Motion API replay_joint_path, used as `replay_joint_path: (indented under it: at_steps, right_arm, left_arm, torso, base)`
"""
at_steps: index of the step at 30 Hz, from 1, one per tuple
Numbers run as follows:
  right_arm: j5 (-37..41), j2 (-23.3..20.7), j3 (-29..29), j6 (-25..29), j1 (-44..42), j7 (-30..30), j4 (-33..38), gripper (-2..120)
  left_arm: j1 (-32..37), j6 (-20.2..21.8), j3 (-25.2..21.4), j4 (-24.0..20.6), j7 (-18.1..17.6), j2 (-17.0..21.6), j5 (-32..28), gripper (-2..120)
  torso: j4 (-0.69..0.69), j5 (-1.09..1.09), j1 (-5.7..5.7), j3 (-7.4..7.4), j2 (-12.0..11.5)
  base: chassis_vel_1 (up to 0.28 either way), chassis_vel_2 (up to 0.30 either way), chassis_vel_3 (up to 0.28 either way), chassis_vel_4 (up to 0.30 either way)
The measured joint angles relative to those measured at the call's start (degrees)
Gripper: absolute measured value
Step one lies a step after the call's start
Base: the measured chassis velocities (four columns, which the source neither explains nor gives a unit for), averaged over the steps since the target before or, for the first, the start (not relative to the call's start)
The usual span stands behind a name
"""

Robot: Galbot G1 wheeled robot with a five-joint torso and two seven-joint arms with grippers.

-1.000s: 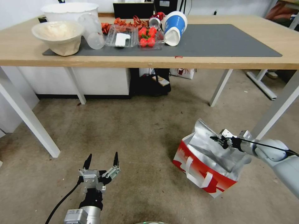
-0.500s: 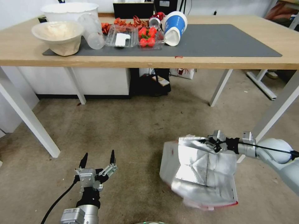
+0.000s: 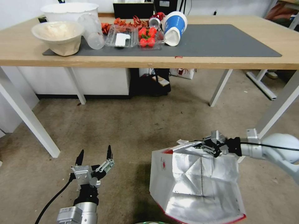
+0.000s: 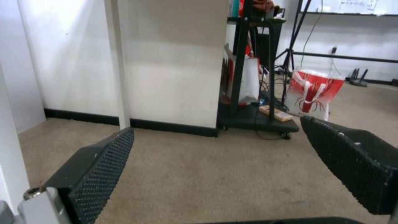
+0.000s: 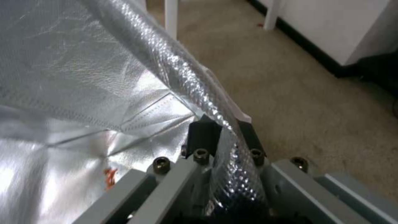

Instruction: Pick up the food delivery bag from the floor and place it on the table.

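**Bag lifted by its rim**

You have the right gripper point(image 3: 204, 145) clamped on the foil rim of the food delivery bag point(image 3: 193, 183), which hangs above the floor point(image 3: 130, 124), below the table point(image 3: 218, 60). Your left gripper point(image 3: 93, 157) waits low, fingers spread wide.

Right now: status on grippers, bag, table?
Right gripper shut on rim of foil-lined white paper delivery bag, off brownish floor. Left gripper open, empty. Light-wood table: left end cluttered.

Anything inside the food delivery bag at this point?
The food delivery bag, held at its rim by the right claw, shows bare creased foil lining inside. Its nearest bottom corner runs past the picture's edge, unseen.
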Motion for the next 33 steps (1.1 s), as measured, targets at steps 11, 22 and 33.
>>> replay_joint_path:
  at_steps: [11, 22, 33]
  right_arm:
    - [12.13, -4.24, 2.90, -4.74, -1.99, 1.48, 3.65, 0]
    - [12.83, -4.86, 3.39, -6.92, -3.40, 0.20, 4.07, 0]
    - [10.50, -4.30, 3.44, -6.25, -4.94, -0.42, 3.83, 0]
  left_arm:
    - [-0.34, 2.31, 0.06, -1.12, 0.21, -0.63, 0.67, 100]
    - [0.95, 1.29, 0.25, -1.08, 0.36, -0.93, 1.42, 100]
    - [0.49, 0.76, 1.29, -0.96, -0.51, -1.01, 0.04, 100]
  torso:
    - [0.00, 0.01, 0.00, 0.00, 0.00]
    - [0.01, 0.01, 0.00, 0.00, 0.00]
    - [0.00, 0.01, 0.00, 0.00, 0.00]
  base:
    - [0.000, 0.000, 0.000, 0.000]
    - [0.000, 0.000, 0.000, 0.000]
    - [0.000, 0.000, 0.000, 0.000]
